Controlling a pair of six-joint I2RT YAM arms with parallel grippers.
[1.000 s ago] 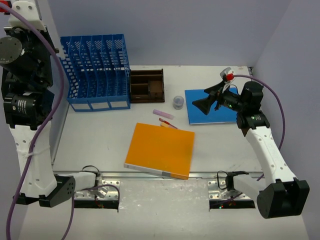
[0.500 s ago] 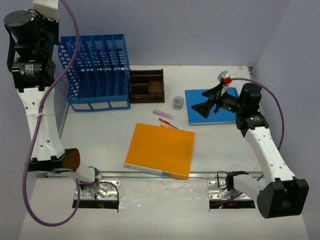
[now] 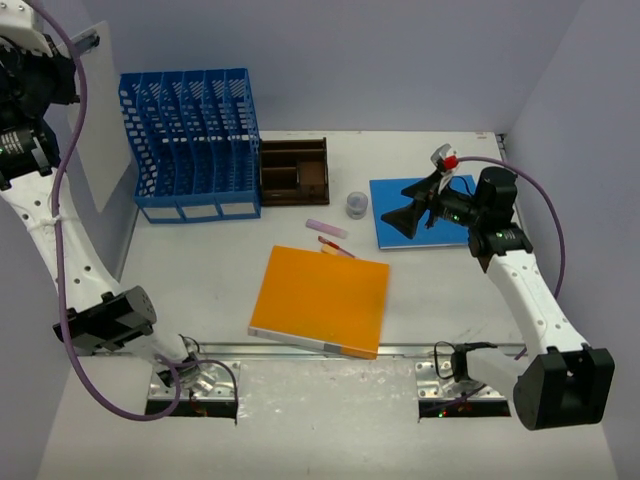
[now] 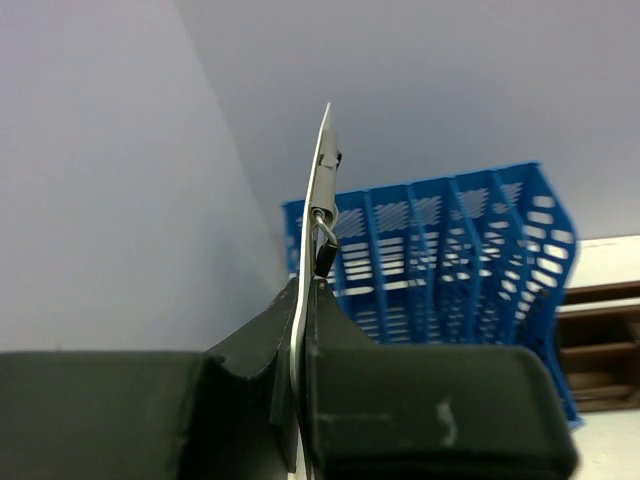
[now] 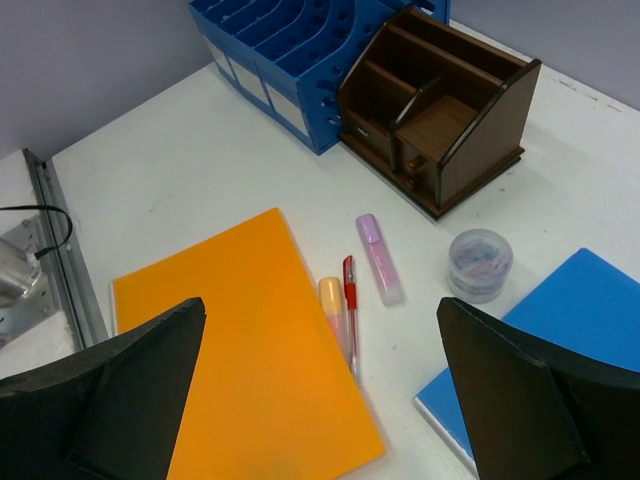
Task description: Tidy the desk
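The desk [image 3: 200, 270] is an off-white tabletop. My left gripper [image 3: 68, 85] is raised high at the far left, shut on a thin white clipboard with a metal clip. The left wrist view shows the clipboard [image 4: 322, 170] edge-on between the closed fingers [image 4: 400, 400]. My right gripper [image 3: 408, 203] is open and empty, hovering above the left part of a blue book [image 3: 440, 225]. In the right wrist view, the right gripper [image 5: 320, 310] is wide open above an orange highlighter [image 5: 332, 300] and a red pen [image 5: 349, 310].
An orange folder [image 3: 322, 300] lies mid-desk near the silver rail [image 3: 330, 350]. A purple highlighter [image 3: 327, 228] and a clear jar of paper clips [image 3: 357, 205] lie behind it. A blue mesh file rack [image 3: 190, 140] and a dark wooden tray [image 3: 295, 170] stand at the back.
My left arm has swung down, bringing the white clipboard into view beside the rack. My right gripper has barely moved and stays open.
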